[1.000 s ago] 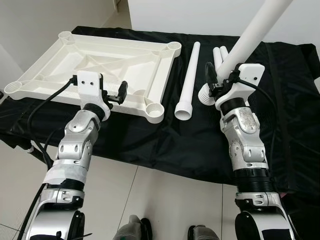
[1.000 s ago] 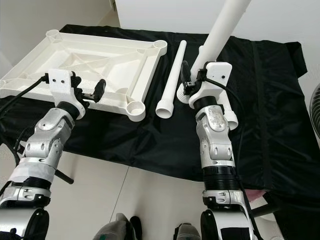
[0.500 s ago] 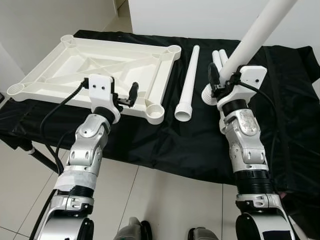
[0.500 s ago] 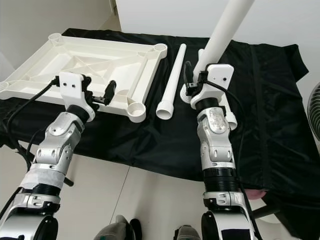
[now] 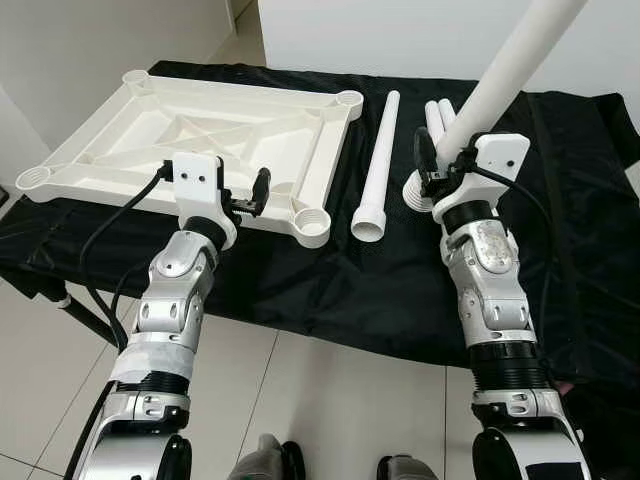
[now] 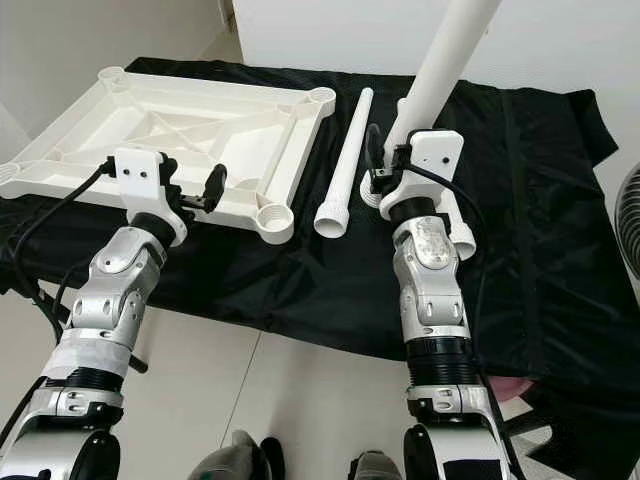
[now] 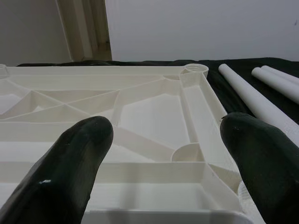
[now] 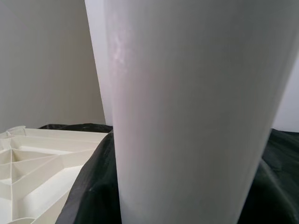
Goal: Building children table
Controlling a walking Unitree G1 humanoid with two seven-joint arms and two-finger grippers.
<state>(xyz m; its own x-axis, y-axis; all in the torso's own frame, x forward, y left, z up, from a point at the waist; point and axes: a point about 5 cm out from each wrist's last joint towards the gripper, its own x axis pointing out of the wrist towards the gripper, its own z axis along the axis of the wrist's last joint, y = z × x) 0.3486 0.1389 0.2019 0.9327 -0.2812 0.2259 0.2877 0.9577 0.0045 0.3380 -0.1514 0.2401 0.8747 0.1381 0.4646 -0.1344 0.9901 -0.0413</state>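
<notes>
The right gripper (image 5: pixel 432 172) clasped a white leg (image 5: pixel 500 75), tilted up beside the tabletop (image 5: pixel 200 130). The left gripper (image 5: pixel 245 195), fingers (image 7: pixel 79 154) spread apart, hovered at the tabletop's near edge. The upside-down tabletop lay on a black cloth (image 5: pixel 330 270), loose legs (image 5: pixel 378 165) just beside it.

An indoor room of a home, set up as a makeshift assembly area. Pale floor tiles (image 5: pixel 330 380) fill the lower part of the frame, plain white walls (image 5: pixel 90 40) the upper left and top, and a low surface draped in black cloth (image 5: pixel 330 270) spans the middle, bearing white plastic furniture parts.
</notes>
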